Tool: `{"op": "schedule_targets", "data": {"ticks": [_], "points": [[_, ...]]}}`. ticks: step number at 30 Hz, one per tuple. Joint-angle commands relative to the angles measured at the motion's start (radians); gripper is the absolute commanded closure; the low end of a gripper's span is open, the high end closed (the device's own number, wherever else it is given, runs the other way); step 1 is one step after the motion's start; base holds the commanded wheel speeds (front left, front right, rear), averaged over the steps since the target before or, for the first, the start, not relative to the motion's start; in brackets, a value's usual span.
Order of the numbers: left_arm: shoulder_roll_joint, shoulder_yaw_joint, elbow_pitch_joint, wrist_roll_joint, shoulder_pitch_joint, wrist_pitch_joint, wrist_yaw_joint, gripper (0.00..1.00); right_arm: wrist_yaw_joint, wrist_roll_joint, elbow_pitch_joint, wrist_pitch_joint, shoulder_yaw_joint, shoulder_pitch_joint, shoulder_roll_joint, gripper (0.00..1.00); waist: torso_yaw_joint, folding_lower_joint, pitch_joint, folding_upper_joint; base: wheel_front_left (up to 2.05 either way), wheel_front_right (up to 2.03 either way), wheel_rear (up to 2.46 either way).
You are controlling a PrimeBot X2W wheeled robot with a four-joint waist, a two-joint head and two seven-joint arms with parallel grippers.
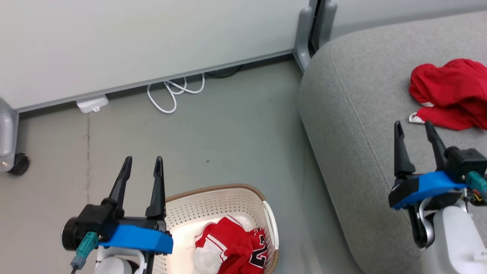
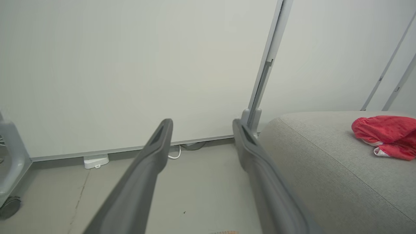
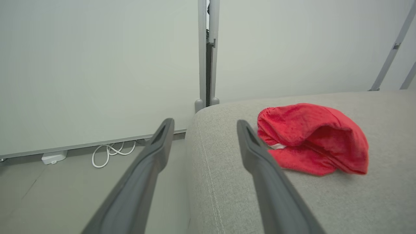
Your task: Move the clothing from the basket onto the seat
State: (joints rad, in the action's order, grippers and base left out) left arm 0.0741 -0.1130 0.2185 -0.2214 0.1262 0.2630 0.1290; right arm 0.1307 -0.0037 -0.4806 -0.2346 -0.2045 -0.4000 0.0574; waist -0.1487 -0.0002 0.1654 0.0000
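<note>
A cream basket with a brown rim stands on the floor at the bottom centre and holds red clothing with white stripes and dark lettering. Another red garment lies crumpled on the grey seat at the right. My left gripper hangs open and empty just left of the basket, above the floor. Over the seat's front part my right gripper is open and empty, a little short of the red garment.
A pale partition wall runs along the back, with a grey post beside the seat. A white cable and a white adapter lie on the floor at its foot. A wheeled grey stand sits far left.
</note>
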Motion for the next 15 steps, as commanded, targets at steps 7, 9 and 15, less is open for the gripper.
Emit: {"op": "schedule_targets", "data": {"ticks": [7,9,15], "points": [[-0.012,0.066,0.012,0.008,-0.051,0.003,0.001,0.0,0.0,0.033,0.161,0.053,0.07,0.149,-0.007,0.0,0.045,0.0002,-0.056,0.0,0.0,0.0,0.0],[-0.013,0.078,0.019,0.012,-0.059,0.003,0.001,0.0,0.0,0.055,0.189,0.064,0.09,0.181,-0.007,0.0,0.057,0.0002,-0.065,0.0,0.0,0.0,0.0],[-0.016,0.098,0.038,0.02,-0.072,0.003,0.001,0.0,0.0,0.082,0.257,0.082,0.135,0.254,-0.007,0.0,0.093,0.0002,-0.085,0.0,0.0,0.0,0.0]]}}
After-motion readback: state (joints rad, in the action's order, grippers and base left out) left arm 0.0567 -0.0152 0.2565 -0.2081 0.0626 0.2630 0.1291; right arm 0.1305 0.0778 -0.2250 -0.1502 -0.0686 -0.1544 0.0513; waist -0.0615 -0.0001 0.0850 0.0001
